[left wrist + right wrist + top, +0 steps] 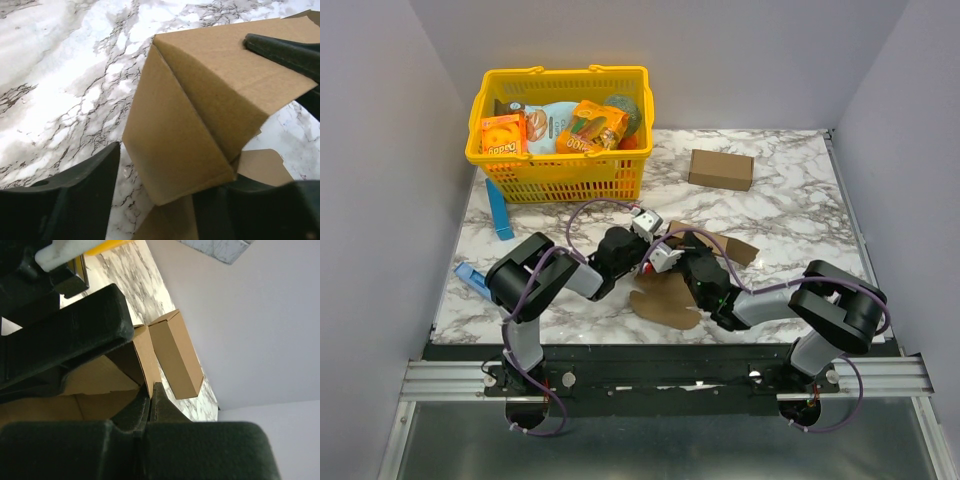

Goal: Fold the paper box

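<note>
Your bench (790, 215) is white with grey lines. On it you have a yellow basket (570, 180) at the far left and a shut brown carton (720, 169) at the far right. A blue bar (500, 210) is just beside the basket, and a blue piece (470, 278) is at the left edge. The paper box (665, 298) is in the middle.

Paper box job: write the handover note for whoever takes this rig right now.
Left gripper: open, jaws either side of a raised panel, not clamped.
Right gripper: shut, pinching a flap edge.
Paper box: mid-table between both arms.
Done: one side creased up; other flaps stick out at angles.
To do: fold remaining flaps, close it.
Longer brown carton sits apart, far right.
</note>
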